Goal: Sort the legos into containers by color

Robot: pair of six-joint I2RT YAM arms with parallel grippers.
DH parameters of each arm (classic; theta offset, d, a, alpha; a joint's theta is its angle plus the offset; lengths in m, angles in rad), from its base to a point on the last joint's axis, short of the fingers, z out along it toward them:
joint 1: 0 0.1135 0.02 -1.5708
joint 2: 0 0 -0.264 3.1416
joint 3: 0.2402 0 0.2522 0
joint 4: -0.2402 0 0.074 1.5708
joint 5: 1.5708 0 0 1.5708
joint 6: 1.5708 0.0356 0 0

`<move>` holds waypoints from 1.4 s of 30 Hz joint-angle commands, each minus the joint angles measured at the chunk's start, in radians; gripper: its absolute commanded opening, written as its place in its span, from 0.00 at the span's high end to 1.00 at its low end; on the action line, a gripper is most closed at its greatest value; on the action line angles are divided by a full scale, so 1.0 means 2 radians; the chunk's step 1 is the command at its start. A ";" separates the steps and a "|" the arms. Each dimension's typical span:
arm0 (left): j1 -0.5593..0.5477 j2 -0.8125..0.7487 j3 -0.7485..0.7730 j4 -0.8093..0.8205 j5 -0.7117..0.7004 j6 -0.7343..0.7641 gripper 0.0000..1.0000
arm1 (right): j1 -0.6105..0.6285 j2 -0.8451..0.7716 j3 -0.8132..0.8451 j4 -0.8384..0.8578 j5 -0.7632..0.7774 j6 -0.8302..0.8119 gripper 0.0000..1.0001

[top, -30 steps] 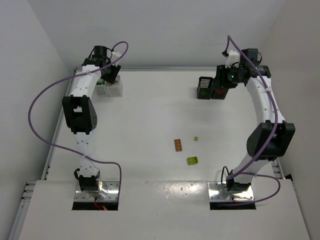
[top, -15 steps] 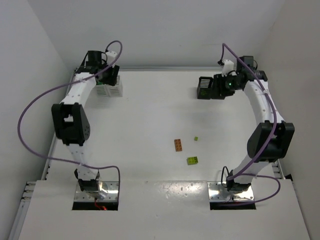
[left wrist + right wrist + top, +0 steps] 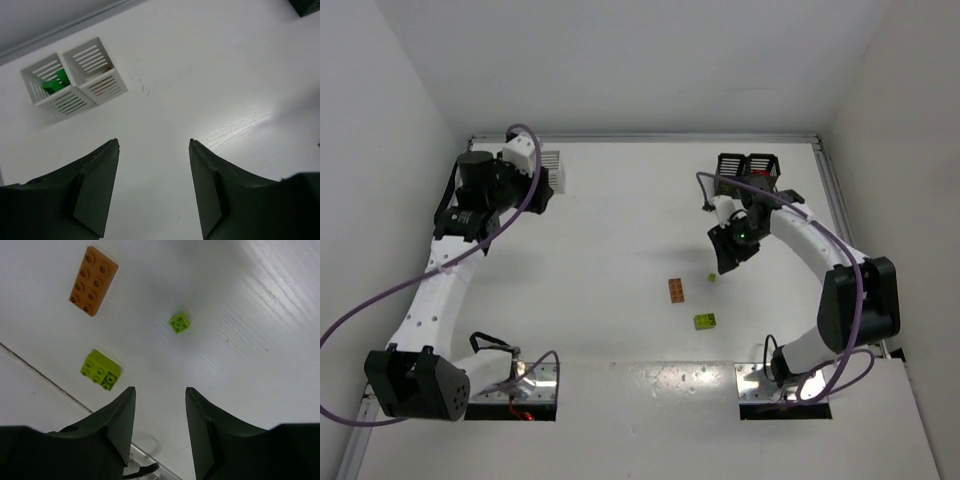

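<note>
Over at the far left of the table (image 3: pixel 620 220), the left arm (image 3: pixel 435 285) covered most of the white bins (image 3: pixel 552 160) in the overhead view, so only a slatted corner showed. The left wrist camera saw that pair whole. A dark green brick (image 3: pixel 56 82) lay in the left-hand compartment. Something brownish sat behind the slats of the other compartment, perhaps another brick, but it was too dim to tell.

The black bins (image 3: pixel 748 167) stood at the far right, well apart from the white pair. Their contents were hard to make out from above. A dark corner was cut off at the top right edge of the left wrist picture.

The left gripper (image 3: pixel 154 145) hung over bare table near the white bins, its jaws apart, holding and touching nothing. The right gripper (image 3: pixel 160 391) also had its jaws parted and empty, poised above the table in front of the black bins.

Three loose bricks lay ahead of it near the middle of the table. These were an orange brick (image 3: pixel 93 280), a small lime brick (image 3: pixel 179 322) and a larger lime brick (image 3: pixel 100 370), none touching another. From above, the small lime brick lay just beside the right gripper.
</note>
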 commanded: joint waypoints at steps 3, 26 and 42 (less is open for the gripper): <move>-0.002 -0.034 -0.018 -0.032 0.051 -0.011 0.36 | 0.054 0.034 -0.018 0.050 0.074 -0.023 0.56; -0.002 -0.047 -0.053 -0.032 0.056 -0.015 0.35 | 0.095 0.166 0.053 0.073 0.132 0.025 0.47; -0.002 -0.043 -0.053 -0.023 0.061 -0.025 0.35 | 0.104 0.170 0.029 0.081 0.136 0.020 0.50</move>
